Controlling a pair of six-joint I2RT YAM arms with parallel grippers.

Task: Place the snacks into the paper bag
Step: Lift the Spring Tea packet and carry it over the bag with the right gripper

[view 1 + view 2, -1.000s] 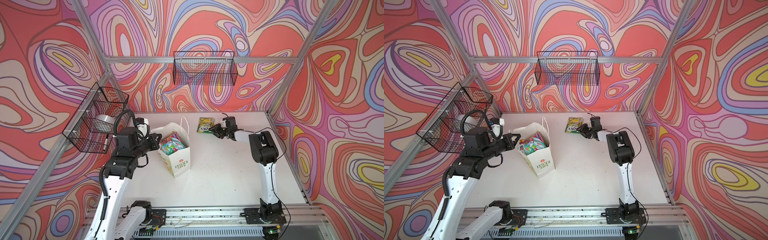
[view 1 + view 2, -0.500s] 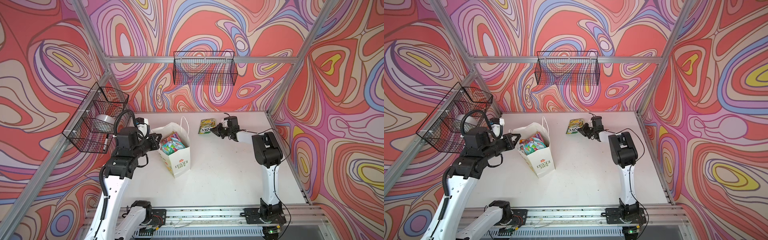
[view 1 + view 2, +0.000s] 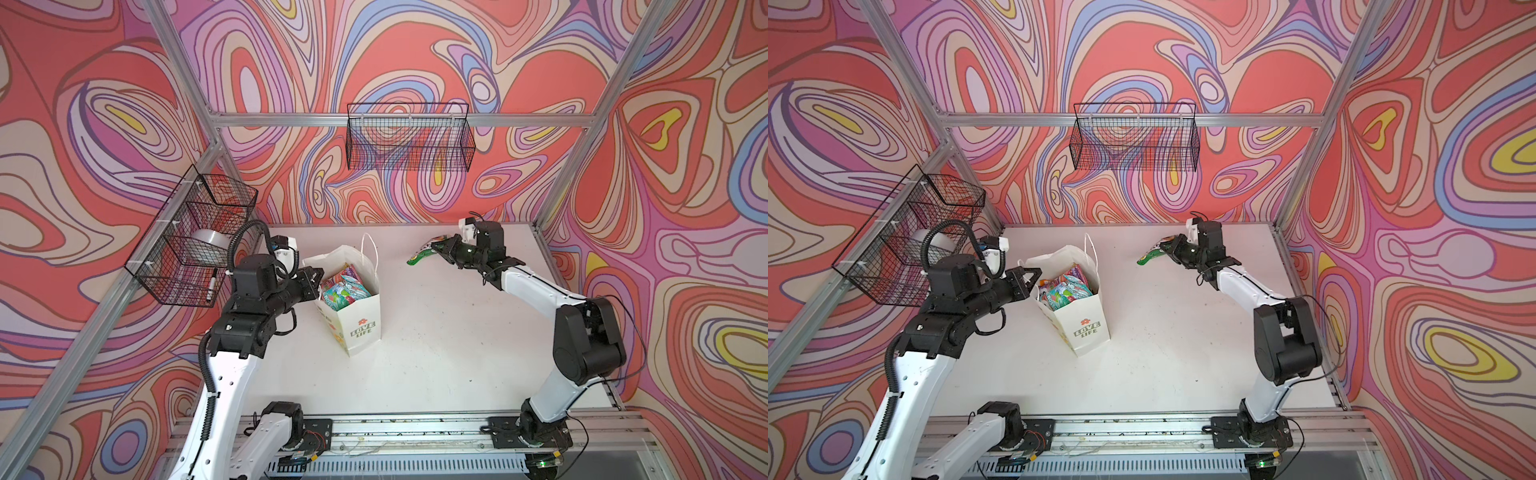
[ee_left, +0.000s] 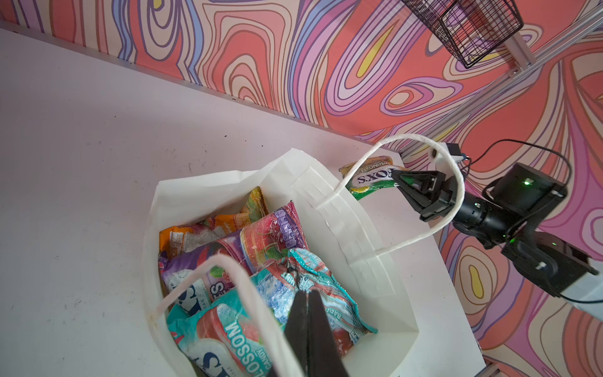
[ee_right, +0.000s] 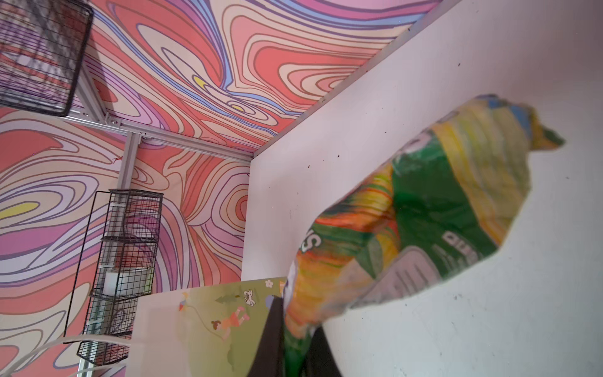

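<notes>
The white paper bag (image 3: pixel 357 328) (image 3: pixel 1088 328) stands upright left of the middle, with several snacks (image 3: pixel 343 286) (image 4: pixel 261 261) inside. My left gripper (image 3: pixel 319 275) (image 4: pixel 306 293) is shut at the bag's left rim, tips over the opening. Whether paper sits between the jaws I cannot tell. Behind and right of the bag, my right gripper (image 3: pixel 440 249) (image 5: pixel 295 316) is shut on one end of a green and yellow snack packet (image 3: pixel 424 253) (image 5: pixel 440 212). The packet hangs off the table (image 3: pixel 436 353). The bag's picnic side (image 5: pixel 208 326) faces that gripper.
A black wire basket (image 3: pixel 409 137) hangs on the back wall. Another wire basket (image 3: pixel 191 241) on the left wall, close behind my left arm, holds a tape roll (image 3: pixel 210 239) and a marker (image 3: pixel 212 284). The bag's cord handle (image 4: pixel 424 228) loops up beside its opening.
My right gripper closed on the green and yellow packet and raised it off the table. The left arm and the bag stayed put.
</notes>
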